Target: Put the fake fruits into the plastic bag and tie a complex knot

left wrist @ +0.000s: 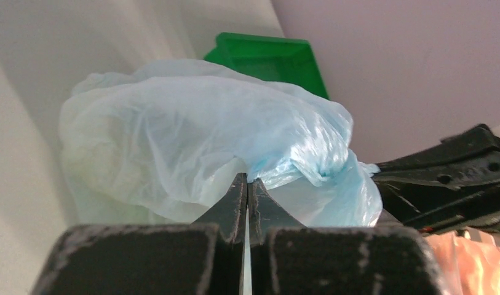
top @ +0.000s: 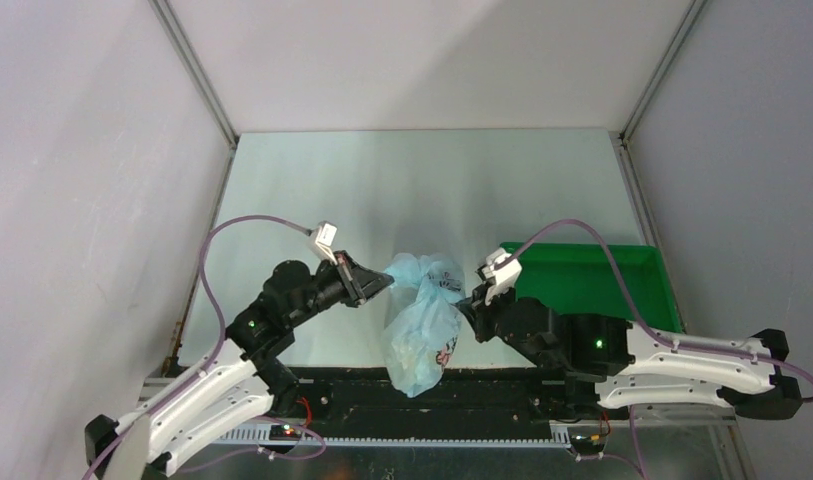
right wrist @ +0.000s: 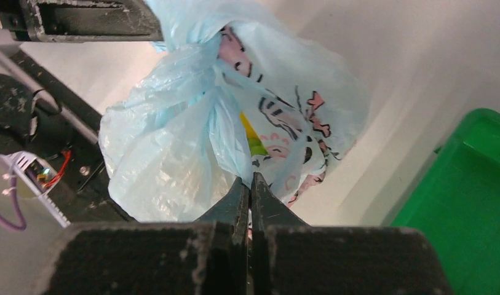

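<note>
The light-blue plastic bag (top: 422,325) hangs bunched between my two grippers near the table's front edge. Its neck is twisted into a gathered strand (right wrist: 198,61), and the pink-and-dark print (right wrist: 296,123) faces the right wrist camera. A yellow and green patch of the fake fruits (right wrist: 252,140) shows through the film; the rest of them is hidden. My left gripper (top: 387,283) is shut on the bag's upper left film (left wrist: 204,135). My right gripper (top: 466,305) is shut on a thin strand of the bag (right wrist: 232,147) at its right side.
A rigid green tray (top: 592,285) lies at the right, just behind the right arm, and appears again as the tray (left wrist: 265,58) and the tray (right wrist: 475,203). The arms' black base rail (top: 422,400) runs under the bag. White walls close in both sides.
</note>
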